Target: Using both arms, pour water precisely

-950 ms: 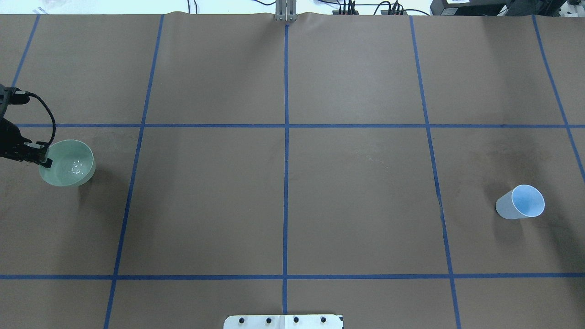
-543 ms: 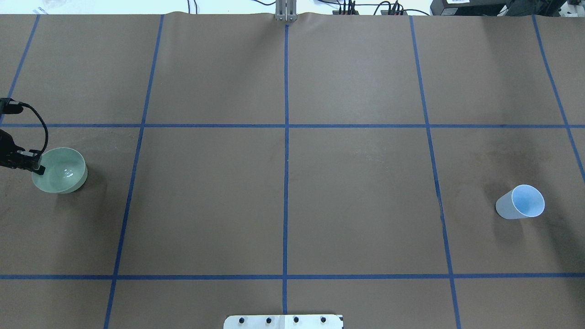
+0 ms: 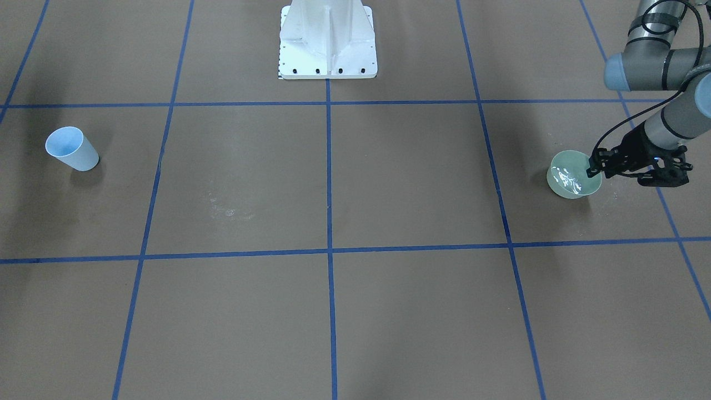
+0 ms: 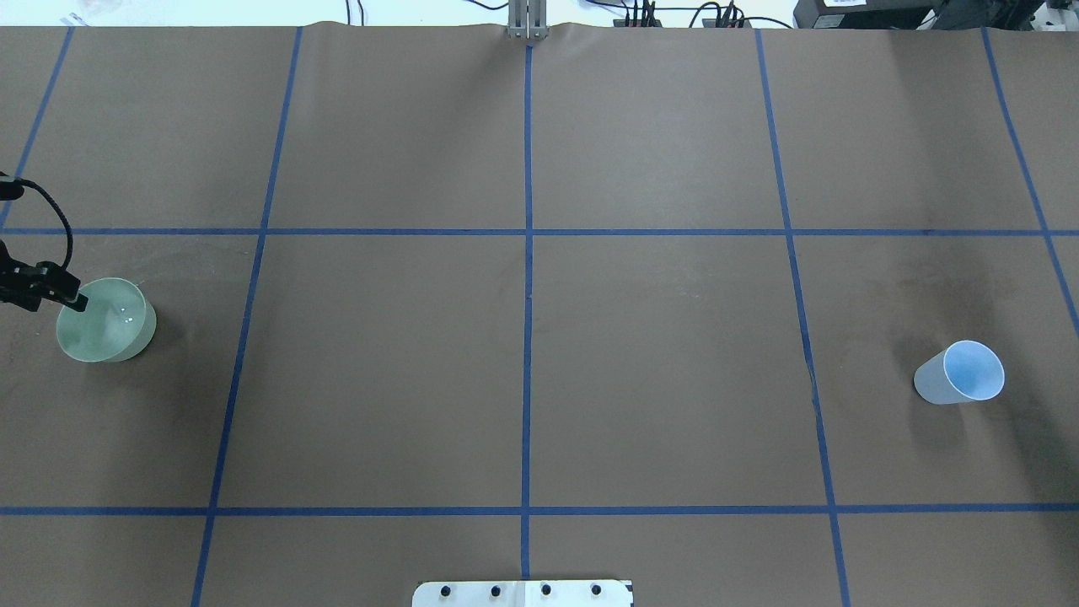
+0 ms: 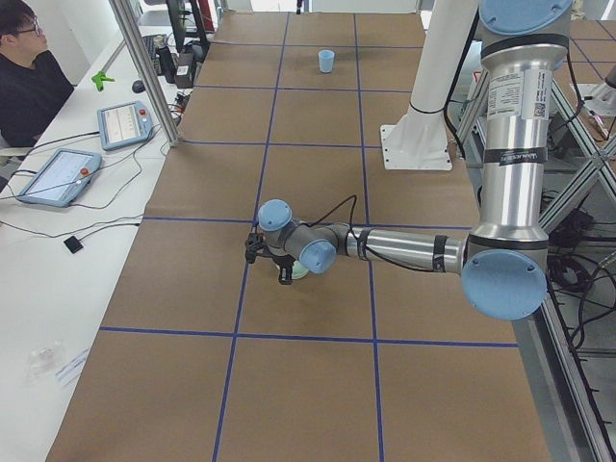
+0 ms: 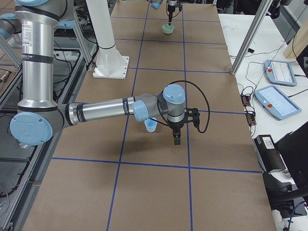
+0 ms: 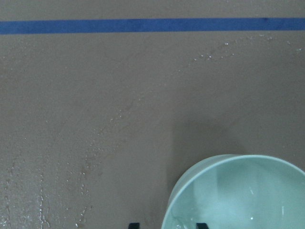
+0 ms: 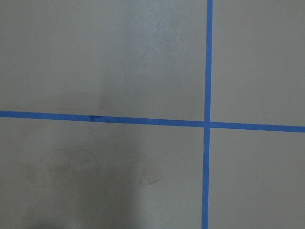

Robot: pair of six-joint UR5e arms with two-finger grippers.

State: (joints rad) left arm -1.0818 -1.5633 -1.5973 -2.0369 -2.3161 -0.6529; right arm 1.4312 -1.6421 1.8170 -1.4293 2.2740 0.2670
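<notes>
A pale green bowl (image 4: 105, 324) stands at the far left of the overhead view, with water (image 4: 125, 314) glinting in it. My left gripper (image 4: 72, 299) is opening at the bowl's rim, one finger inside and one outside. The front view shows the same gripper at the bowl (image 3: 572, 176). In the left wrist view the bowl (image 7: 238, 195) fills the lower right. A light blue cup (image 4: 961, 375) stands upright at the far right. My right gripper (image 6: 176, 139) shows only in the exterior right view, pointing down beside the cup (image 6: 151, 125) and apart from it; it is open.
Brown paper with a blue tape grid covers the table. The white pedestal base (image 3: 328, 41) stands at the robot's side. Water drops (image 7: 43, 210) wet the paper beside the bowl. An operator (image 5: 29, 77) and tablets (image 5: 53, 176) are at a side bench.
My left gripper has moved left and down and is now opening to let go of the bowl. The blue cup has not moved.
</notes>
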